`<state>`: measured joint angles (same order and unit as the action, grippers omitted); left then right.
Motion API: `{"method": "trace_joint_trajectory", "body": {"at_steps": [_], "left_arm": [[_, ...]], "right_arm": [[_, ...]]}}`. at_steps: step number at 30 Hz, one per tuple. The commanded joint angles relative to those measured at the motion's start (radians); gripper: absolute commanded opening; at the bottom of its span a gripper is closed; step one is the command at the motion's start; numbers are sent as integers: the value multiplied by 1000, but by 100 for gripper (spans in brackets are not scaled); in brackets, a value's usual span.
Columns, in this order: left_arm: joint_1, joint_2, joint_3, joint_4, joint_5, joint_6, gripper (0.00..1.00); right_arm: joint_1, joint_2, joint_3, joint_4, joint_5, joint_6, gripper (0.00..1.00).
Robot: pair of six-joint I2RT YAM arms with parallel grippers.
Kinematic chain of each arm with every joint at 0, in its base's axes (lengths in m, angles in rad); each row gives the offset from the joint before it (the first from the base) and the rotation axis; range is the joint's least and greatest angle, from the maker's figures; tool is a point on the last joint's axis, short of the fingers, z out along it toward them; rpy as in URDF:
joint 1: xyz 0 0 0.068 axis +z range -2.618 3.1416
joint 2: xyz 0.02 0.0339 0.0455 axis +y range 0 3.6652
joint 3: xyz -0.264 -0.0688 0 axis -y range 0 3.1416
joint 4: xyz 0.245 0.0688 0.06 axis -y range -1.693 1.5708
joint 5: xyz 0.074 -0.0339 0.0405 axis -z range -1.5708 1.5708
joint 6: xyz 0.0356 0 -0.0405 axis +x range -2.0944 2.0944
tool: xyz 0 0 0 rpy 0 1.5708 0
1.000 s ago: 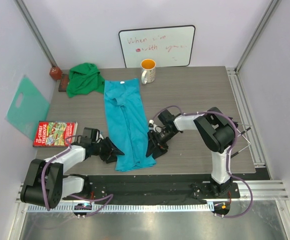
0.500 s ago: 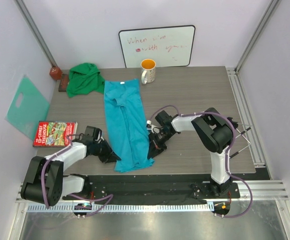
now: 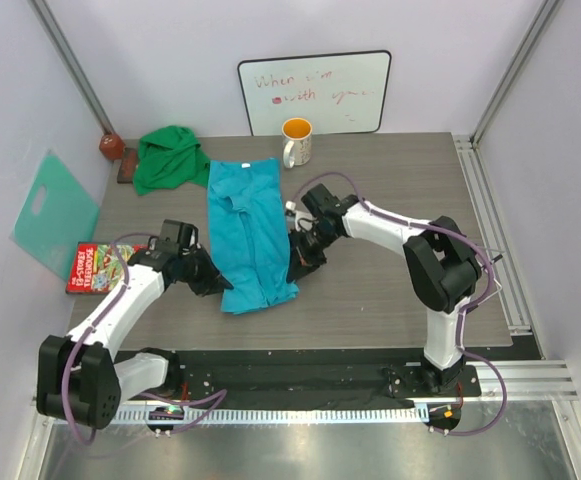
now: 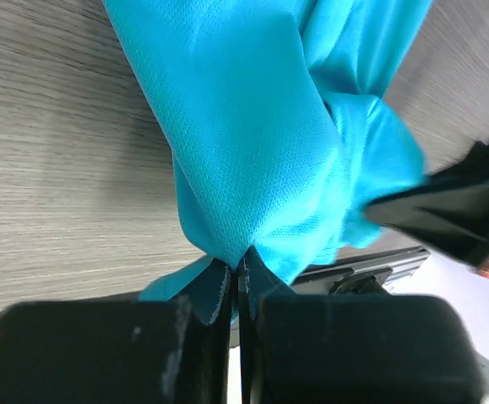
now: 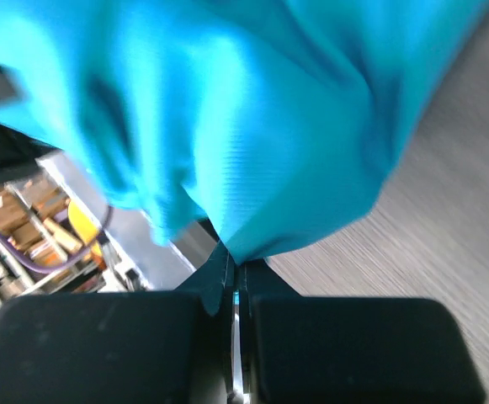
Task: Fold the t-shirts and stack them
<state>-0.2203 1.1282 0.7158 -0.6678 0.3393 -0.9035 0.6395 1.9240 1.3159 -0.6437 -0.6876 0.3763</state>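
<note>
The turquoise-blue t-shirt [image 3: 250,225] lies as a long narrow strip down the middle of the table, its near end lifted. My left gripper [image 3: 218,284] is shut on the near left corner of that shirt [image 4: 252,160], the cloth pinched between the fingertips. My right gripper [image 3: 296,268] is shut on the near right corner of the same shirt [image 5: 252,126], and the fabric hangs from it above the wood. The green t-shirt [image 3: 170,156] sits crumpled at the far left of the table.
An orange-and-white mug [image 3: 296,141] stands behind the blue shirt, before a whiteboard [image 3: 314,92]. A mint-teal plastic sheet [image 3: 53,212] leans at the left wall. A book [image 3: 105,266] lies near the left arm. A small brown object [image 3: 111,146] sits in the far left corner.
Both grippers closed on the blue shirt's near corners and moved away from the bases, lifting and carrying the near hem toward the far end.
</note>
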Motion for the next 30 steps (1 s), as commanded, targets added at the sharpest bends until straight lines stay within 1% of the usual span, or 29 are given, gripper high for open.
{"method": "trace_joint_trajectory", "body": {"at_steps": [1,2,5,11,16,20,22,25,30], "left_arm": [[1,51,50,-12,-25,35,0],[1,62,57,-10,-28,41,0],[4,110,100,-7,-45,66,0],[30,235,232,-12,-109,104,0],[59,382,404,-49,-169,124,0],[75,479,526,-84,-181,146,0],[84,505,557,-96,-189,150,0],[93,542,591,-93,-184,150,0],[98,591,625,-98,-183,156,0]], "right_arm": [[0,9,161,-86,31,-17,1],[-3,16,210,-94,33,-20,1],[-18,49,287,-109,39,-17,1],[-50,118,411,-125,45,-4,1],[-86,194,523,-140,63,9,1],[-115,282,684,-169,76,29,1],[-118,329,773,-181,82,29,1],[-126,386,862,-217,86,30,1],[-126,428,885,-215,83,44,1]]}}
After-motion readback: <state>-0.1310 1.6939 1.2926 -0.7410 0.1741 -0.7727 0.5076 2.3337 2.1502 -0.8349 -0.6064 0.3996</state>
